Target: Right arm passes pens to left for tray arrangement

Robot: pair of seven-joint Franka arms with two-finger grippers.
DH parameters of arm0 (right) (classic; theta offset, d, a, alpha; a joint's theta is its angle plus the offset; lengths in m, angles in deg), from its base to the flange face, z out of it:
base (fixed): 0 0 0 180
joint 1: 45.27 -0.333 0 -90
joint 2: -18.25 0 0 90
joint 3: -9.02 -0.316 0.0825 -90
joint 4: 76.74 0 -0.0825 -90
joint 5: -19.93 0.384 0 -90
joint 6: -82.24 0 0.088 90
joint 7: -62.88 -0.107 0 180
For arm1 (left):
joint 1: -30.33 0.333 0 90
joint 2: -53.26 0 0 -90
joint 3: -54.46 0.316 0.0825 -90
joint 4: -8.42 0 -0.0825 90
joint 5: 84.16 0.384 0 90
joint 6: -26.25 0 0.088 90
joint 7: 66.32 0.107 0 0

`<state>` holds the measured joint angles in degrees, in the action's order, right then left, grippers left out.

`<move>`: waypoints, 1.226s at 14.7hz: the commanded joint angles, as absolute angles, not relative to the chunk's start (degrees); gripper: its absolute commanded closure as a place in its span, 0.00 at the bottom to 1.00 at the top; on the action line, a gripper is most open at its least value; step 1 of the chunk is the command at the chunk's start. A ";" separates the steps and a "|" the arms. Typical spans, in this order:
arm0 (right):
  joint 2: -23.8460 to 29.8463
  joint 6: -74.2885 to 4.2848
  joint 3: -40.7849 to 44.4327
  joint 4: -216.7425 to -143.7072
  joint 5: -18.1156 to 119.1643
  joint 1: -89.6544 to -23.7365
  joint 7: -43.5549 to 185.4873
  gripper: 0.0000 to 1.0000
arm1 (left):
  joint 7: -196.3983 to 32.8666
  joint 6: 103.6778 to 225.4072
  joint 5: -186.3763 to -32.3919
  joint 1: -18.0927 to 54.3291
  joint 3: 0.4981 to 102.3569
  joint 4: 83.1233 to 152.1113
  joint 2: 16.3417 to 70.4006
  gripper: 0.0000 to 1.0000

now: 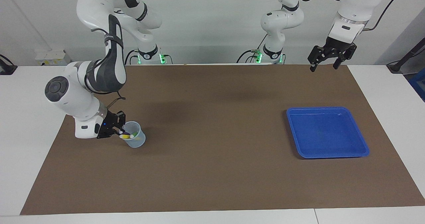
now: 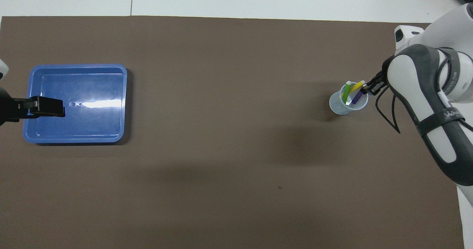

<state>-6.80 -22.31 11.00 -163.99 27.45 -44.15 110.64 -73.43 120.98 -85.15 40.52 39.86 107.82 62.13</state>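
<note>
Figure: first pick. Your right gripper (image 1: 120,131) is at the rim of the cup (image 1: 135,139), fingers clenched on the upper end of what looks like the purple pen; which pen is pinched is hard to tell. The green pen (image 2: 346,94) and yellow pen stand in the same cup. Draw the pen out along its own slant so the cup does not tip. The tray (image 1: 362,147) lies well apart from the cup, toward the left arm's end; your left gripper (image 1: 328,58) waits above it, fingers spread.
</note>
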 commanded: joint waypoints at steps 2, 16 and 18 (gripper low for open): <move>-5.56 -23.58 10.69 -166.30 26.88 -43.69 112.36 1.00 | -73.00 121.08 -84.60 41.14 39.95 108.88 63.45 0.00; -0.74 -22.70 10.78 -165.77 26.97 -43.07 108.85 1.00 | -73.62 101.50 -86.27 43.34 39.25 81.14 43.52 0.02; 0.67 -22.43 10.78 -165.51 26.70 -43.25 108.85 1.00 | -73.62 98.32 -86.18 42.12 39.08 77.34 39.30 0.02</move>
<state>-2.06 -22.32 11.17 -164.02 27.46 -43.65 109.75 -73.37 102.79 -87.62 43.97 39.10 85.21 45.65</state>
